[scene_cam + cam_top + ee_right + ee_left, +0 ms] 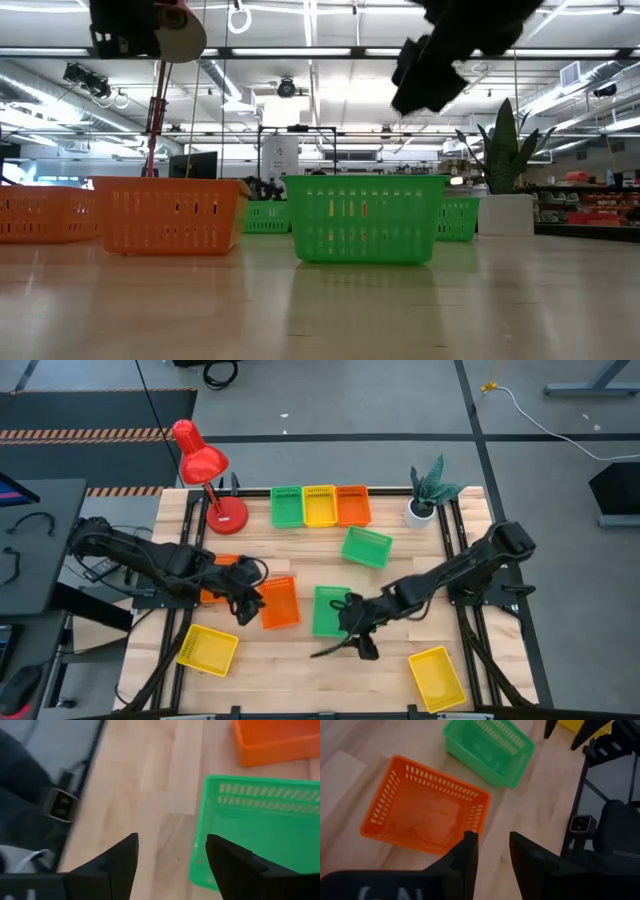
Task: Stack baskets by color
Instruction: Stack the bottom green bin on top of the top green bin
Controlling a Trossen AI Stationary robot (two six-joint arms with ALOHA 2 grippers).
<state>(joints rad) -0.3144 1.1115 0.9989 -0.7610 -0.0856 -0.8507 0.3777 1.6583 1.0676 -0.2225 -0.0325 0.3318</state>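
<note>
Near the table's middle an orange basket [279, 602] [427, 812] and a green basket [331, 610] [260, 830] stand side by side on their bottoms. My left gripper [247, 608] [492, 847] hovers open just left of the orange basket, nothing between its fingers. My right gripper [345, 648] [172, 855] hangs open above the green basket's near edge, clear of it, as the low view [440, 60] shows. Another orange basket [225, 573] lies partly hidden under my left arm.
A green [287, 506], a yellow [319, 505] and an orange basket [353, 505] stand in a row at the far edge. A skewed green basket [366, 547] lies mid-table. Yellow baskets sit near left [208, 650] and near right [437, 678]. Red lamp [205, 470] far left, white plant pot [420, 512] far right.
</note>
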